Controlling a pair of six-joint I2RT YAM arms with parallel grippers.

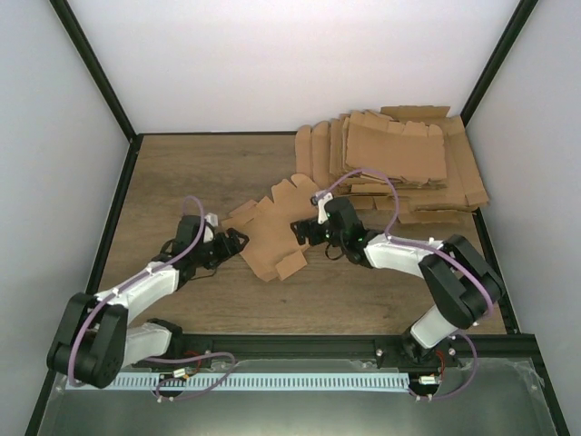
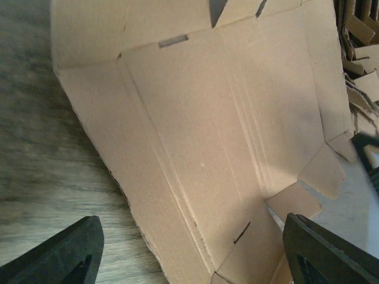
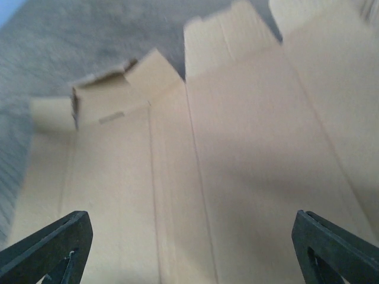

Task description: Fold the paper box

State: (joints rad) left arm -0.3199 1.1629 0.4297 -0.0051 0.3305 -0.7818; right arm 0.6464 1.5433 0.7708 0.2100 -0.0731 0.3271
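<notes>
Paper box, flat brown corrugated cardboard, creased, notched edges

1. Paper box: plain light brown, with paler crease lines.
2. Stack of blanks: the same cardboard brown.
3. Table: dark brown wood grain.
4. Left arm, right arm: white shells, black joints, purple cables.

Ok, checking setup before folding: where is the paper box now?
In the top view the paper box lies on the table between the left gripper and right gripper, near-left of the pile of cardboard blanks.
</notes>
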